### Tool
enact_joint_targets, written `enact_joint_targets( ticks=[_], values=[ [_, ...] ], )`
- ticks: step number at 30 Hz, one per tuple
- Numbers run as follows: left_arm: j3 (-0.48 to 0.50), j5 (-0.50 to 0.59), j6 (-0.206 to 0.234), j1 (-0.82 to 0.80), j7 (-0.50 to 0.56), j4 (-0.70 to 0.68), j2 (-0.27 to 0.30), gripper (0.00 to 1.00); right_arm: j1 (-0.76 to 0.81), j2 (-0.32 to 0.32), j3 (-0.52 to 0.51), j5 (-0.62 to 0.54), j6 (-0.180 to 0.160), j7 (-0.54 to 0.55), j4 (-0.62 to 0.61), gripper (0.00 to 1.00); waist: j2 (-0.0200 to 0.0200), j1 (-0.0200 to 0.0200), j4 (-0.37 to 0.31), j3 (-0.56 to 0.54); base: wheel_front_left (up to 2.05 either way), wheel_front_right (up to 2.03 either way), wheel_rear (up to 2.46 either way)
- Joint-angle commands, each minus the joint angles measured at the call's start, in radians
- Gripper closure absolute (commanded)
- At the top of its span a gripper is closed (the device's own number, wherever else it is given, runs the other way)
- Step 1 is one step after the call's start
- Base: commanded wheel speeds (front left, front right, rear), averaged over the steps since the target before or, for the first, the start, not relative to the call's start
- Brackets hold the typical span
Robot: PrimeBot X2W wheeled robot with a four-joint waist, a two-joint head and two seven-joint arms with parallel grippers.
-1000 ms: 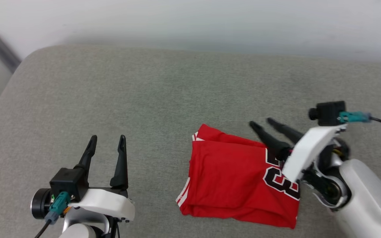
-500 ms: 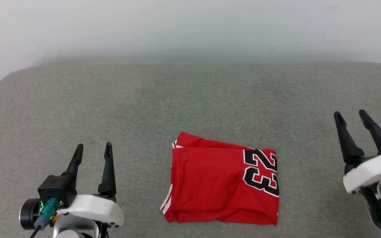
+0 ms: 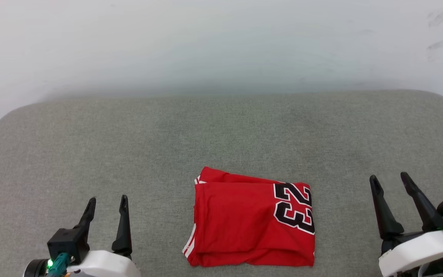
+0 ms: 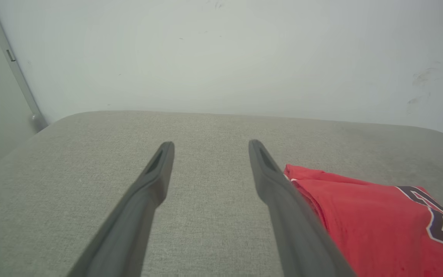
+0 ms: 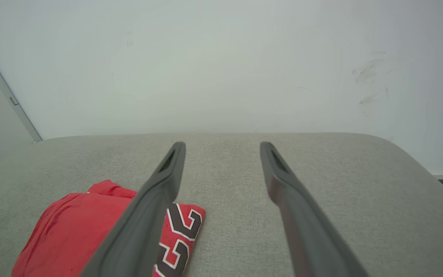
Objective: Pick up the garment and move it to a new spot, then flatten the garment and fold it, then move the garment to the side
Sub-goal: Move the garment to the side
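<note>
The garment [image 3: 250, 217] is a red jersey folded into a neat rectangle on the grey cushion, with a black white-outlined "23" on its right part and striped trim at its left edge. My left gripper [image 3: 107, 200] stands open at the lower left, well apart from the fold. Off to the lower right my right gripper [image 3: 390, 179] is open too, clear of the cloth. The left wrist view has the garment [image 4: 367, 215] beside the right finger of the left gripper [image 4: 210, 144]. In the right wrist view the garment [image 5: 75, 234] lies left of the right gripper [image 5: 222, 145].
The grey cushioned surface [image 3: 129, 146] has rounded far corners and meets a pale wall [image 3: 221, 42] behind it. A grey strip [image 4: 14, 69] runs down the wall at the far left. Bare cushion surrounds the garment on all sides.
My right gripper has drawn off the folded garment and moved out to the right, leaving it lying. The head camera has shifted, so the whole scene sits lower and more centred.
</note>
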Motion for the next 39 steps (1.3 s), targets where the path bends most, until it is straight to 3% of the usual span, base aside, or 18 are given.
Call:
enact_joint_targets(
  ticks=[1,15,20,24,33,39],
  values=[
    [0.002,0.001,0.006,0.013,-0.006,0.002,0.003,0.0,0.018,0.007,0.0,-0.01,0.0,0.005,-0.011,0.0,0.0,0.0001,-0.004,-0.007,0.0,0.0,0.0],
    [-0.008,0.038,0.017,-0.002,-0.003,-0.03,0.021,0.0,0.048,0.037,-0.015,-0.028,0.0,0.052,-0.069,0.0,0.0,0.0001,-0.005,-0.005,0.0,0.0,0.0],
    [-0.011,0.048,0.024,-0.012,0.001,-0.048,0.029,0.0,0.053,0.045,-0.034,0.015,0.0,0.091,-0.048,0.0,0.0,0.0001,0.003,0.002,0.0,0.0,0.0],
    [-0.017,0.06,0.025,-0.03,0.003,-0.062,0.028,0.0,0.067,0.04,-0.104,0.124,0.0,0.195,0.008,0.0,0.0,0.0001,0.026,0.014,0.0,0.0,0.0],
    [-0.01,0.064,0.011,-0.081,-0.012,-0.081,-0.023,0.0,-0.023,-0.063,-0.235,0.429,0.0,0.516,0.261,0.0,0.0,0.0001,0.112,0.066,0.0,0.0,0.0],
    [-0.017,0.087,-0.013,-0.127,-0.014,-0.078,-0.045,0.0,-0.125,-0.032,-0.238,0.62,0.0,0.677,0.401,0.0,0.0,0.0001,0.179,0.121,0.0,0.0,0.0]
  ],
)
